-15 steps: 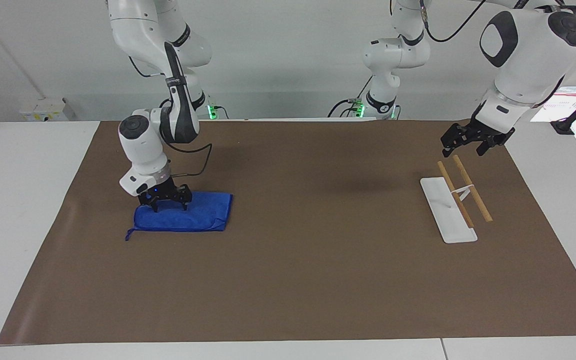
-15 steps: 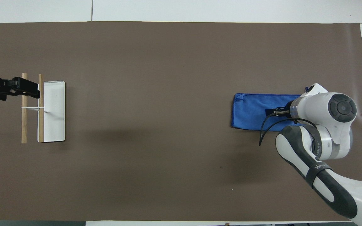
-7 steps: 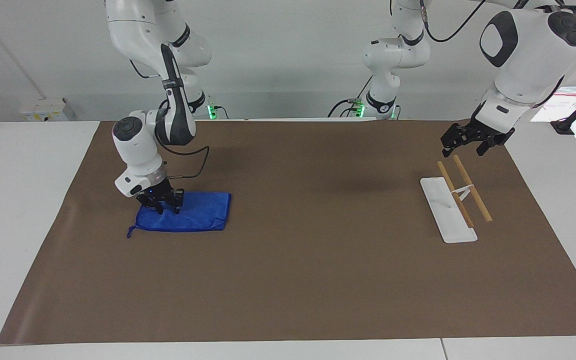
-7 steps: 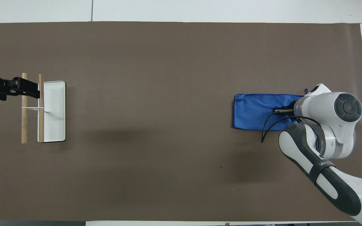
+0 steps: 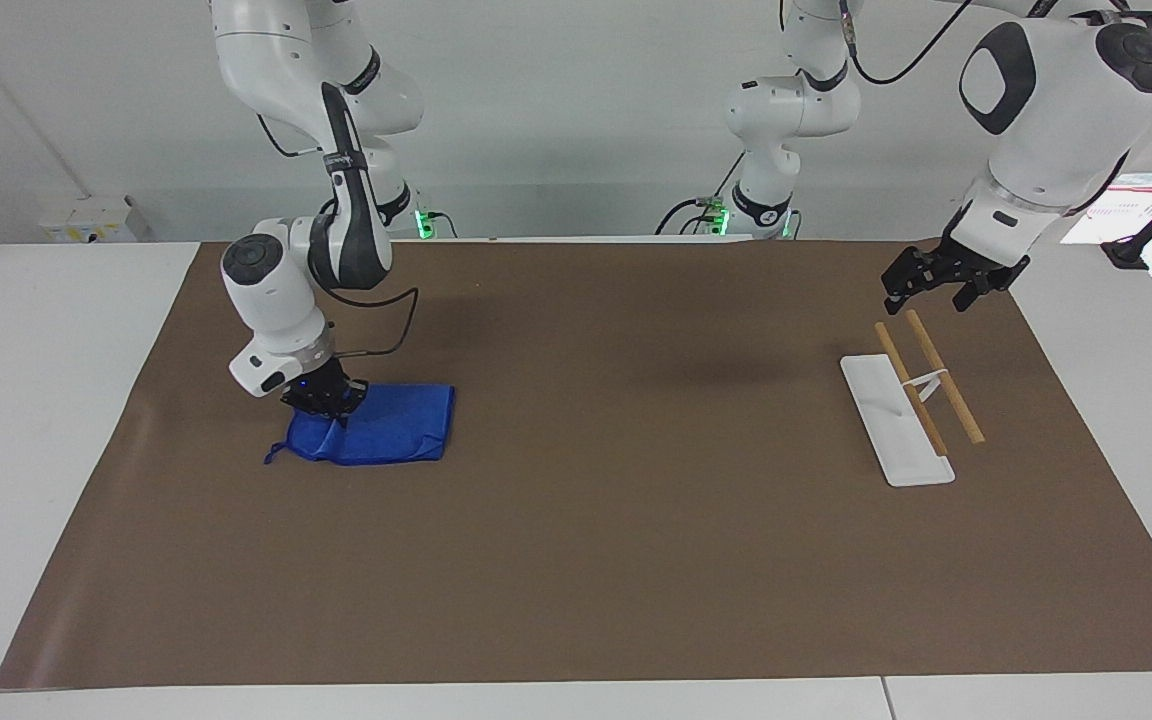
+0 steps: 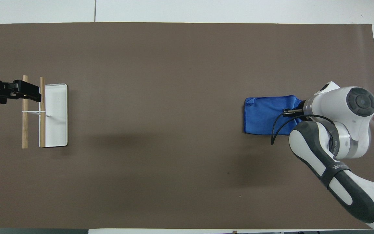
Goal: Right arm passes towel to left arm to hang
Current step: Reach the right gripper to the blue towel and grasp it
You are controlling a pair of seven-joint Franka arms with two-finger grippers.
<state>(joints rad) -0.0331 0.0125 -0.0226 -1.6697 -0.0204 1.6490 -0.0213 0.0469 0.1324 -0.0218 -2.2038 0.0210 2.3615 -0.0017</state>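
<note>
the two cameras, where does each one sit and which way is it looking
Facing view: high across the table, looking at the robots; both arms show in part, right gripper shut on the towel, left gripper open over the rack.
Overhead view: above the robots' end, looking steeply down; the right arm's forearm and wrist and the left gripper show.
Shared: towel, rack, brown mat, half a turn apart.

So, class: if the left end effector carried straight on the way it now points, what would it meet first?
Probably the rack's wooden rods: the left end effector hangs over their end nearer the robots, pointing down; depth is unclear.
</note>
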